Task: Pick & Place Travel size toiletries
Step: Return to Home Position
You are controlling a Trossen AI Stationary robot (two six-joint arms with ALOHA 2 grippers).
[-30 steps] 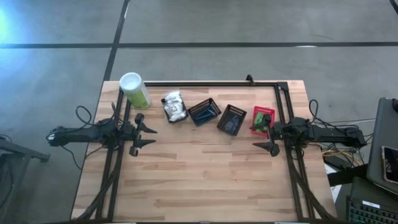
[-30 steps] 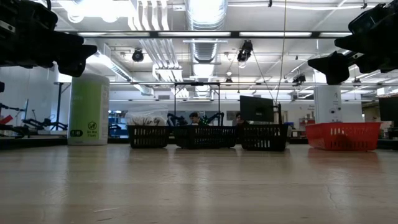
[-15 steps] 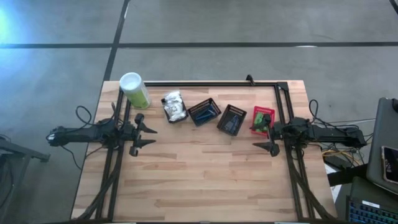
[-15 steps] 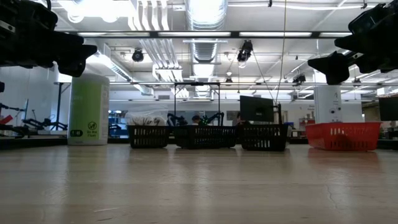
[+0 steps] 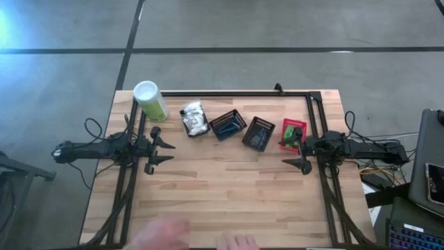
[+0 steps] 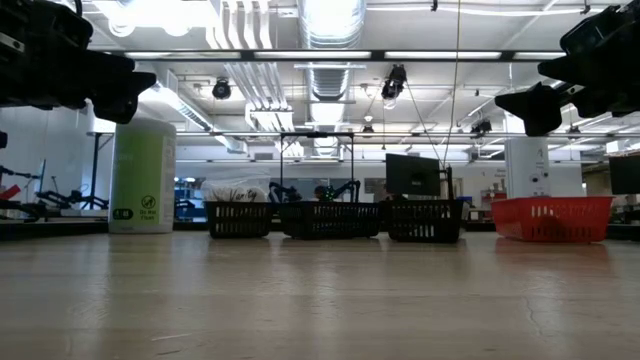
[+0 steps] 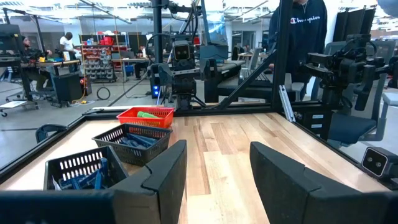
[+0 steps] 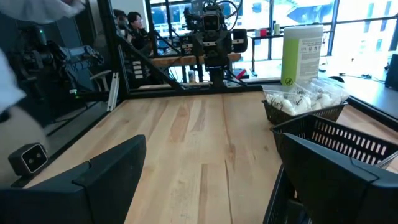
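The toiletries are all binned in the row that runs away from the canister: white packets heap in the black basket next to it, dark slim items lie in the two black baskets beyond, and a green tube sits in the red basket at the row's far end; none lies on the bare bench. The left pincer hangs spread and empty just beside the canister; the canister is tall and likely top-heavy, so a low sideways swing could topple it. The right pincer, also spread and empty, hangs close by the red basket, farthest from the canister; a dip there could clip the rim and spill the tube. Blurred shapes, apparently a person's hands, reach over the bench edge well away from the canister; any arm sweep that way risks striking them.
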